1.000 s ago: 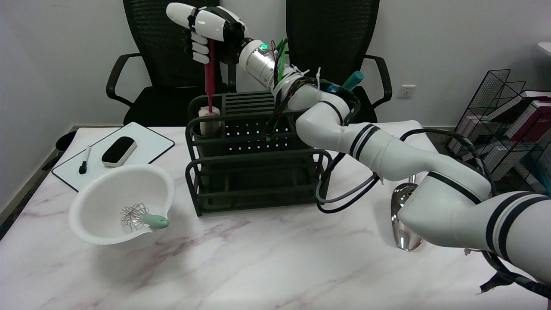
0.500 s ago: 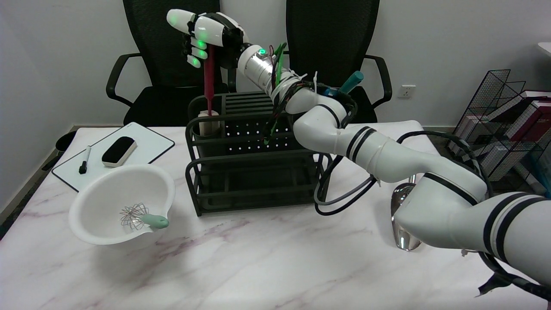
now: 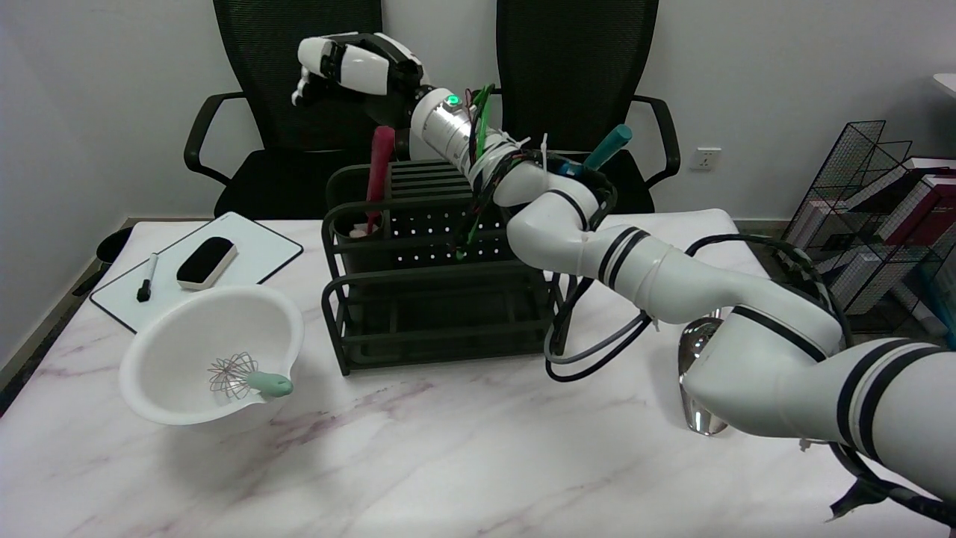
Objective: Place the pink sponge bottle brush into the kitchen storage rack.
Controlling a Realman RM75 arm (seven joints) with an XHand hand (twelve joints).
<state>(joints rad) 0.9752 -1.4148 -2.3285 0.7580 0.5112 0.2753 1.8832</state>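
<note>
The robot hand (image 3: 351,63) hangs in the air above the rear left corner of the kitchen storage rack (image 3: 441,261), fingers spread and holding nothing, clear of the brush below it. The pink sponge bottle brush (image 3: 377,175) stands in the round cup compartment at the rack's rear left corner, sponge end down inside the cup and handle leaning slightly to the right above the rim. The dark rack sits near the middle of the marble table (image 3: 448,463). To the left of the rack, a white bowl (image 3: 213,351) holds a small whisk (image 3: 246,377) with a green handle. Behind the bowl lies a small whiteboard (image 3: 258,254) carrying a black eraser (image 3: 206,261) and a marker (image 3: 146,278). To the right of the rack, partly hidden by the arm, a shiny metal spoon (image 3: 698,373) rests on the table. Two black office chairs (image 3: 575,75) stand behind the table.
</note>
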